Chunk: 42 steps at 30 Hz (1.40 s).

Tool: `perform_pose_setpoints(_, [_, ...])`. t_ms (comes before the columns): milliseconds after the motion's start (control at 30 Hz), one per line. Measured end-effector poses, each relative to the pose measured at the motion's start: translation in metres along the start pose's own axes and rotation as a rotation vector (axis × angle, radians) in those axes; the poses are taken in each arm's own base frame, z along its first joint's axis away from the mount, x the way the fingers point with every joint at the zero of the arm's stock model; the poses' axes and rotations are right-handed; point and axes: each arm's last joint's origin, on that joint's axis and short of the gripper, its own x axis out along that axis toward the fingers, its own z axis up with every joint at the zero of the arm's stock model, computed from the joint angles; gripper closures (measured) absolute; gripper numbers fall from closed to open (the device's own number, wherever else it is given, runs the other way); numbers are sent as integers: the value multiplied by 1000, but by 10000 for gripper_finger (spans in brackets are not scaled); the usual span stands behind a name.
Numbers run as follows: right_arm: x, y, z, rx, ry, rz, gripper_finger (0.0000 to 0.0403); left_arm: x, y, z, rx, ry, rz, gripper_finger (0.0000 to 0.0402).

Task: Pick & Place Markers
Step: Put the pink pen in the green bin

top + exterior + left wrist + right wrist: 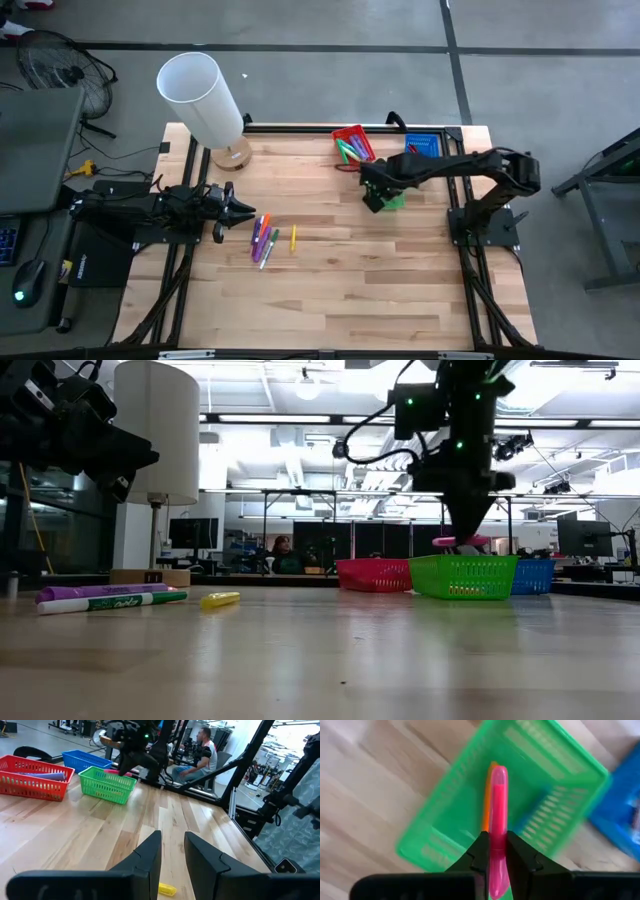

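Note:
My right gripper [374,196] hangs over the green tray [463,576], shut on a pink marker [460,542]. An orange marker [486,805] lies inside that tray [540,785]. Several more markers [263,240] lie flat on the table's left half, among them a purple one [98,592], a green-and-white one [112,601] and a yellow one [293,237]. My left gripper [238,212] waits level beside them, open with nothing between its fingers [150,852]. The red tray [352,143] holds some markers. My right gripper pinches the pink marker's barrel [498,827] between its two fingers, which come steeply from above and lie across it. The marker sits roughly level below the fingertips, lifted clear above the green tray's rim.
A blue tray [423,145] stands at the far edge beside the red one. A lamp with a white shade [200,95] and a wooden base [232,155] stands at the far left. Bare wood fills the table's near half. People sit in the room beyond.

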Motion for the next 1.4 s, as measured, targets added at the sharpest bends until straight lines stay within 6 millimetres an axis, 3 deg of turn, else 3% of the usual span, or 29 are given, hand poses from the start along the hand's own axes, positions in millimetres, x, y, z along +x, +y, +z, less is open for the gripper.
perform_pose_setpoints(267, [21,-3,6,84,-68,88,373,0,0,0,0,1,0,318])
perform_pose_setpoints(833, [24,-5,2,89,-51,65,353,0,0,0,0,0,0,318])
perform_pose_setpoints(1400, [24,-5,2,103,-54,52,242,0,0,0,0,0,0,318])
